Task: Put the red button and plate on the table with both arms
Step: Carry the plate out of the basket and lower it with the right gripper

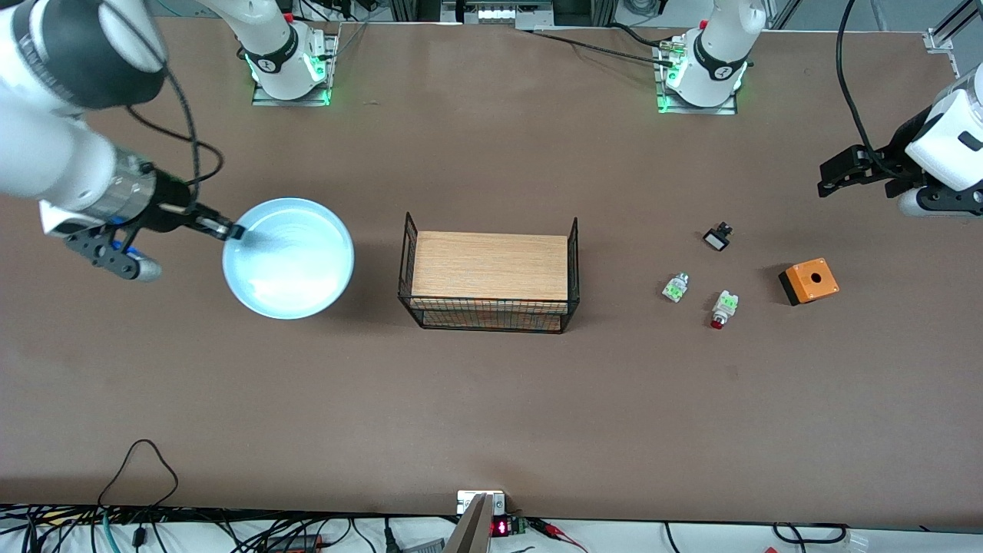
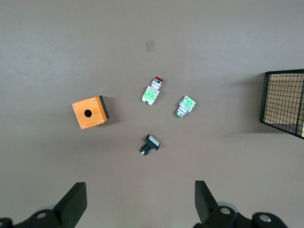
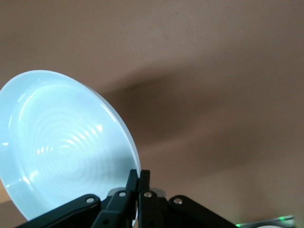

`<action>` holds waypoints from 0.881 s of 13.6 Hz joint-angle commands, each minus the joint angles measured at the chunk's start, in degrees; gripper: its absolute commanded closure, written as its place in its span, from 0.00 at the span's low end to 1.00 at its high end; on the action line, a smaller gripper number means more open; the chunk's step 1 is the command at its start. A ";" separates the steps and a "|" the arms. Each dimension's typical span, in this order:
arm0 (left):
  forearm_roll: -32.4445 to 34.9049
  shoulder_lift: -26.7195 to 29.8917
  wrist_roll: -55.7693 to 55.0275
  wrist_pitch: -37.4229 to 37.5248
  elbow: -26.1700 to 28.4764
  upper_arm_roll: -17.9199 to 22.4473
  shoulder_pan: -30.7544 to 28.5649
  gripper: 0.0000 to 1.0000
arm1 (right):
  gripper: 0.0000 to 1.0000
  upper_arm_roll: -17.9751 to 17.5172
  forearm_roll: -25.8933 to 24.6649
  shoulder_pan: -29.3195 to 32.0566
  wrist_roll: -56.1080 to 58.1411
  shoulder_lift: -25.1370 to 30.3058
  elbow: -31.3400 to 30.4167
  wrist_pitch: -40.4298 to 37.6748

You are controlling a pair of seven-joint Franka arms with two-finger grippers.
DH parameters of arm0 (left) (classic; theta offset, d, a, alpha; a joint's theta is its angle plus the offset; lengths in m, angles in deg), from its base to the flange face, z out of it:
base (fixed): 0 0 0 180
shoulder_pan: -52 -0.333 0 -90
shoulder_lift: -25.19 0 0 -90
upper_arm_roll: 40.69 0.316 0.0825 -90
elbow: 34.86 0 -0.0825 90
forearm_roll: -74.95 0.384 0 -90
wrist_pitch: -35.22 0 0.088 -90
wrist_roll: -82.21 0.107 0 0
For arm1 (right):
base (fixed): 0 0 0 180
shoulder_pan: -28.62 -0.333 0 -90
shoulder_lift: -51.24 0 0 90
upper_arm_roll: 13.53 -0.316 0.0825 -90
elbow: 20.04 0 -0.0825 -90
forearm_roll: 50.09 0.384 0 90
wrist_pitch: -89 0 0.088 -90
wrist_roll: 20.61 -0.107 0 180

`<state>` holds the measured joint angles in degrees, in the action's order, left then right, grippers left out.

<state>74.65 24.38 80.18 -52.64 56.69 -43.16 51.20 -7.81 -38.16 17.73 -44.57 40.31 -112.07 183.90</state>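
The pale-blue plate [image 1: 288,257] hangs tilted over the table [image 1: 491,399] toward the right arm's end, and its shadow falls on the brown top. My right gripper [image 1: 230,230] is shut on the plate's rim [image 3: 135,161], with both fingers [image 3: 138,173] pinching the edge. The red button [image 1: 722,309] lies on its side on the table toward the left arm's end, red cap facing the front camera; the left wrist view also shows the red button [image 2: 153,90]. My left gripper [image 1: 835,173] hovers open and empty [image 2: 140,190] high over that end of the table.
A black wire basket [image 1: 489,280] with a wooden floor stands mid-table. Beside the button lie a white-and-green part [image 1: 675,287], a black switch [image 1: 718,236] and an orange box [image 1: 809,281] with a hole. Cables run along the table's front edge.
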 commanded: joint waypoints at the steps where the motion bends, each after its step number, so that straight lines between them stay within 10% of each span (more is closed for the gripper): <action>1: -0.58 -0.24 0.63 0.85 -1.54 -0.26 -0.44 0.00 | 1.00 -1.15 -3.40 5.07 12.76 1.35 -5.95 1.68; 12: -0.76 -1.21 1.33 2.25 -3.13 0.36 -0.61 0.00 | 1.00 -1.15 -9.21 12.82 32.48 -1.19 -34.35 36.57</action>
<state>74.65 23.55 80.26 -51.87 55.35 -42.99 50.99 -7.81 -46.82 28.38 -14.33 38.93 -143.14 216.35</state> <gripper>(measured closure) 0.000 0.974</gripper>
